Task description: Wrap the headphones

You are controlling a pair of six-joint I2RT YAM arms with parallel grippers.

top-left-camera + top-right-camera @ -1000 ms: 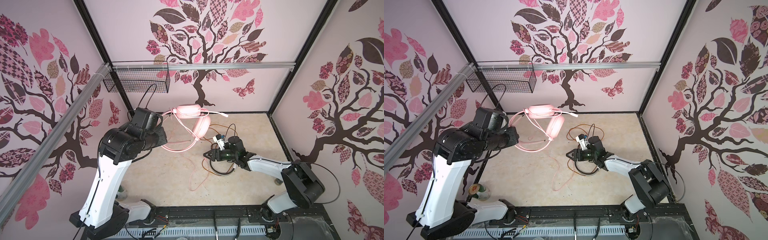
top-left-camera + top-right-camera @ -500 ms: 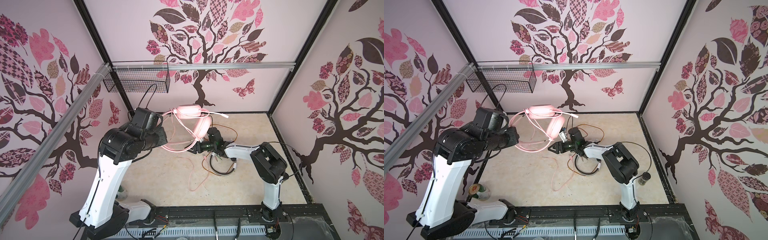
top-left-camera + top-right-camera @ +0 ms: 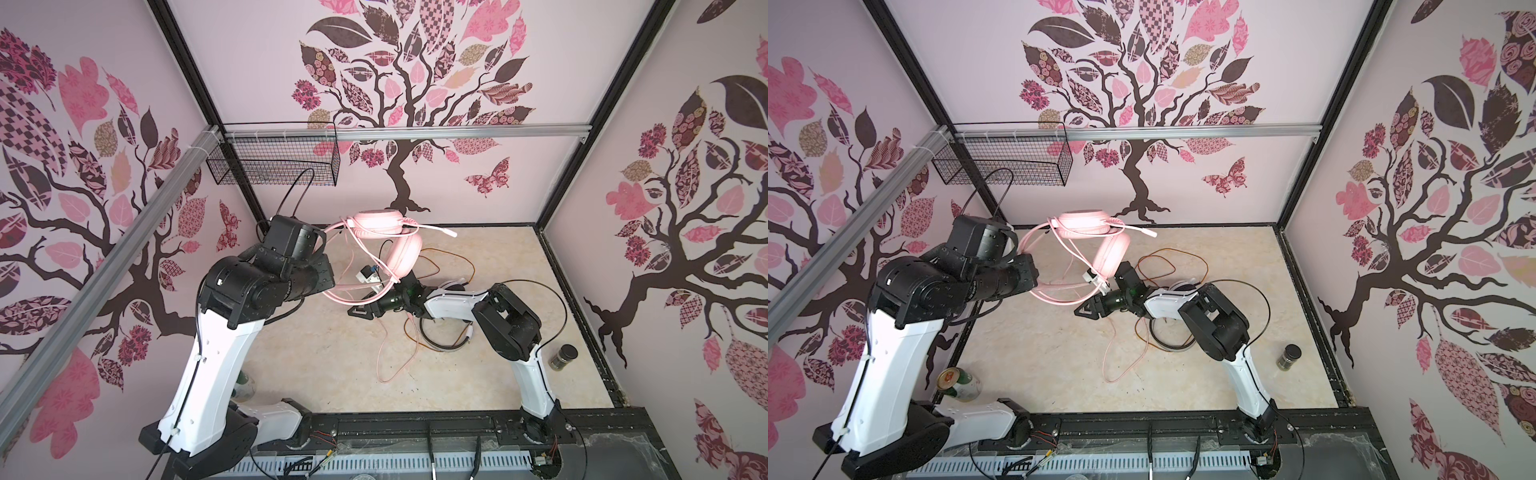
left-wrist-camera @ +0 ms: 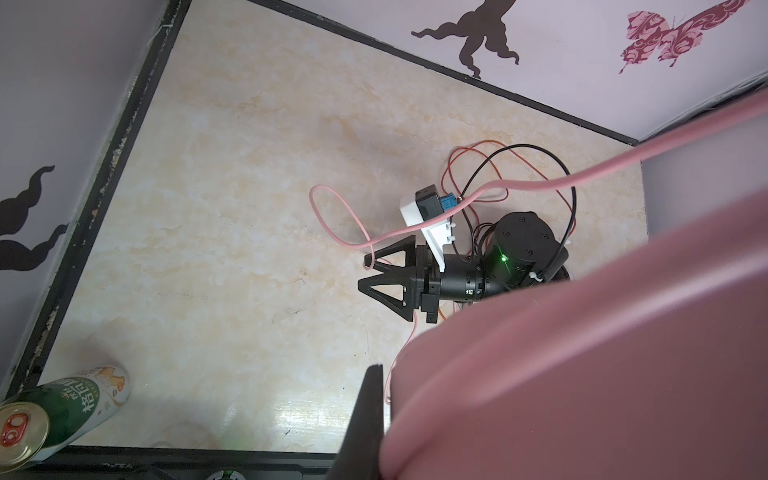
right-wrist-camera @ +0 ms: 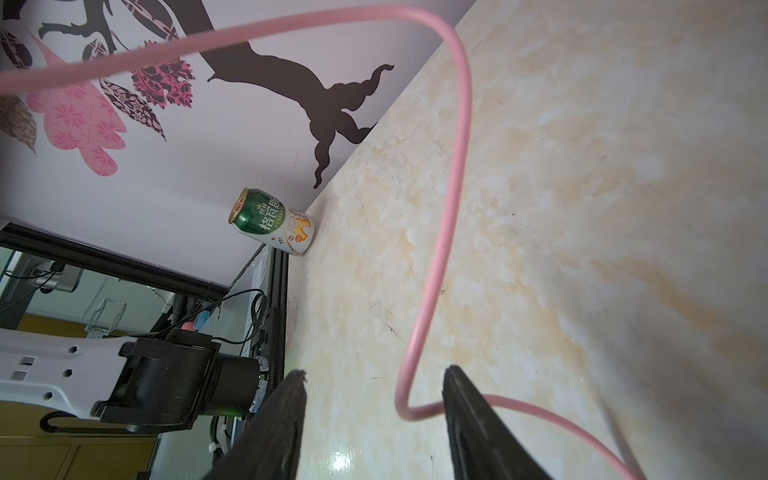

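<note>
Pink headset (image 3: 384, 220) hangs clear of the desk (image 3: 316, 365), its headband clenched in my left end effector (image 3: 327, 272). Its pink cable (image 5: 453, 166) droops down to the desk in loose loops. Changed in the last second: my right end effector (image 5: 374, 370) swung off the white-and-black headset (image 3: 444, 349) and in under the pink one, jaws narrowing. The cable now runs between its fingers, but the jaws are apart and nothing is pinched. Looks like the cable grab is next; no wrapping yet. The other headset lies on the desk under my right forearm.
</note>
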